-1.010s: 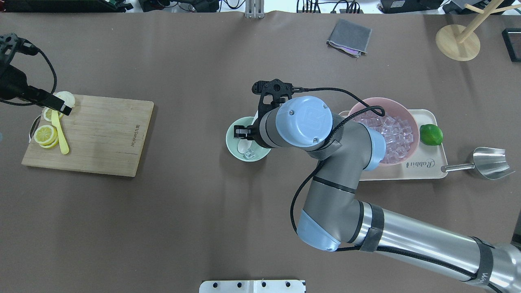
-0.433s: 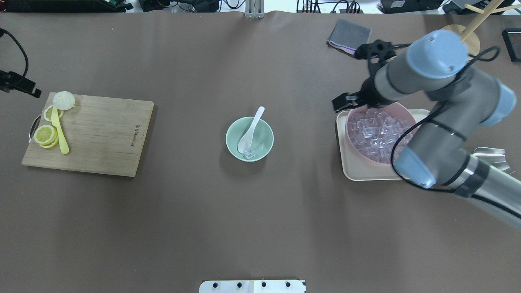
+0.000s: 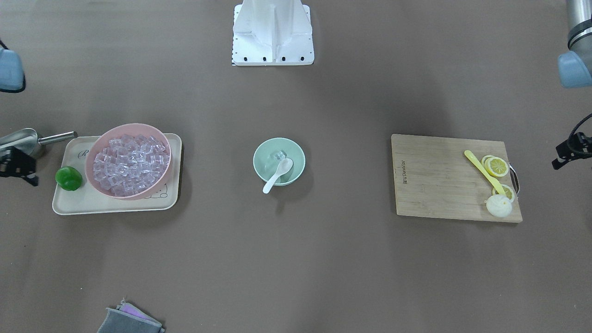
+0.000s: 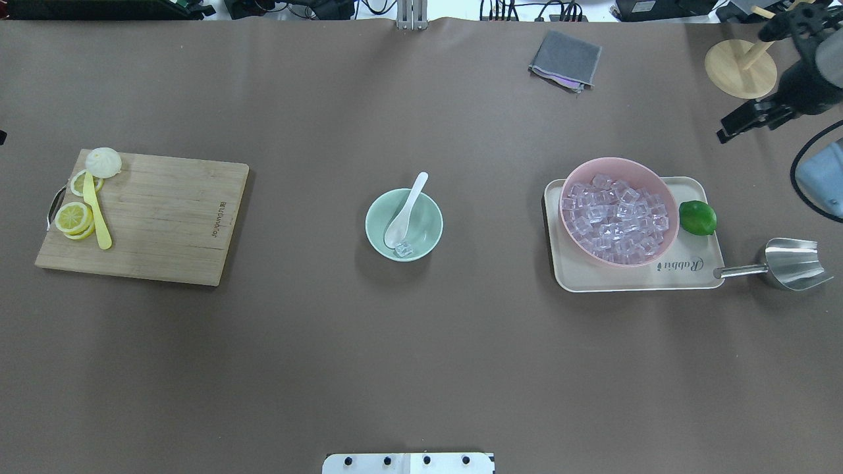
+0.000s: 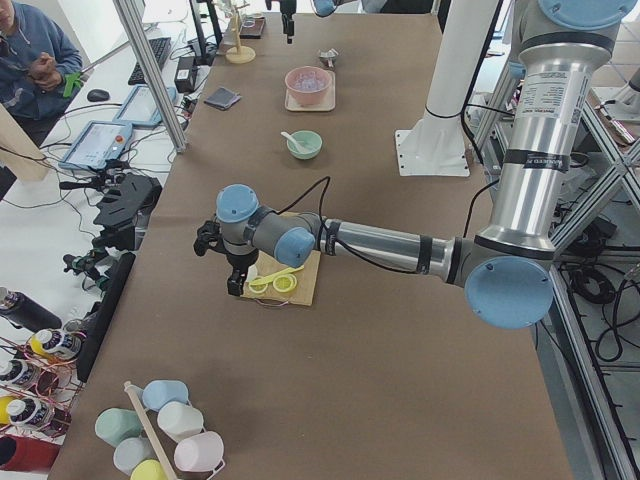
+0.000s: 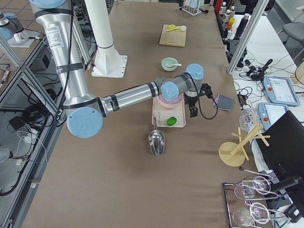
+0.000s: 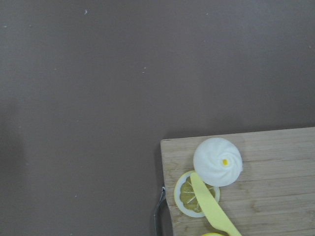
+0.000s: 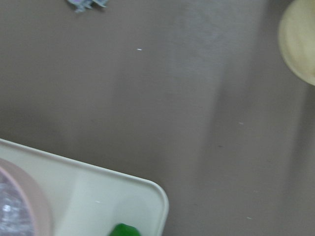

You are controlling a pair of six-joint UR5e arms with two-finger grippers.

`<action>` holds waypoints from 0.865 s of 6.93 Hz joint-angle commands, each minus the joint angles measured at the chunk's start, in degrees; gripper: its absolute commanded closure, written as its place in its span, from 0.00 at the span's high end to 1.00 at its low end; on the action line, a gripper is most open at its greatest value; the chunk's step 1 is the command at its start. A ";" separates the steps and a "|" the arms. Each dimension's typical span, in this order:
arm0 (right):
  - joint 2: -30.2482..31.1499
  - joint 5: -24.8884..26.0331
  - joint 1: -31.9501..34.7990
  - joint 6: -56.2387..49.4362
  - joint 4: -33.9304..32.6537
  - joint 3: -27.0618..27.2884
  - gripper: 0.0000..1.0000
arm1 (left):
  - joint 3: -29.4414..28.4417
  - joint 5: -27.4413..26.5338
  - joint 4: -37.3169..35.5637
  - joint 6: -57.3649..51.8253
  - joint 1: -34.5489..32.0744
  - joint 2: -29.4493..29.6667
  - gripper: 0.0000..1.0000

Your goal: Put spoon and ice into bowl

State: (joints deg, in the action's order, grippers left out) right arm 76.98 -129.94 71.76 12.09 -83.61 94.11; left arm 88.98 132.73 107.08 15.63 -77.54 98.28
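Note:
The mint-green bowl (image 4: 433,212) stands at the middle of the table and also shows in the front-facing view (image 3: 259,152). The white spoon (image 4: 406,209) lies in it, scoop down, with its handle over the far rim. One clear ice cube (image 4: 403,249) sits in the bowl beside the scoop. My right gripper (image 4: 724,130) hangs far off at the table's right edge, beyond the tray, open and empty. My left gripper (image 3: 557,163) is past the cutting board's outer end; it is open.
A pink bowl (image 4: 619,162) full of ice stands on a beige tray (image 4: 632,280) with a lime (image 4: 697,218). A metal scoop (image 4: 790,263) lies beside it. A cutting board (image 4: 164,217) holds lemon slices, a yellow utensil (image 4: 99,220) and a white bun (image 4: 104,162). A grey cloth (image 4: 565,59) and a wooden stand (image 4: 741,69) are at the back.
My right arm has pulled away from the green bowl, leaving the spoon in it, and swung to the table's far right. My left arm has drawn back off the left edge.

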 commanded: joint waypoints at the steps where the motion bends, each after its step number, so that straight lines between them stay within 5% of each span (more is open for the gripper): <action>1: 1.41 -1.02 7.93 -14.86 -2.96 -6.19 1.00 | -0.64 1.56 -0.65 -1.04 -3.04 -0.19 0.98; 6: 1.59 -0.93 13.49 -21.06 -2.78 -11.40 1.00 | 0.92 2.18 -4.84 -1.48 -4.55 -3.44 0.98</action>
State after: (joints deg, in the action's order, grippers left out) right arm 78.22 -130.78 83.74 -8.76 -86.38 83.13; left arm 89.01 134.54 104.80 14.19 -81.99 94.97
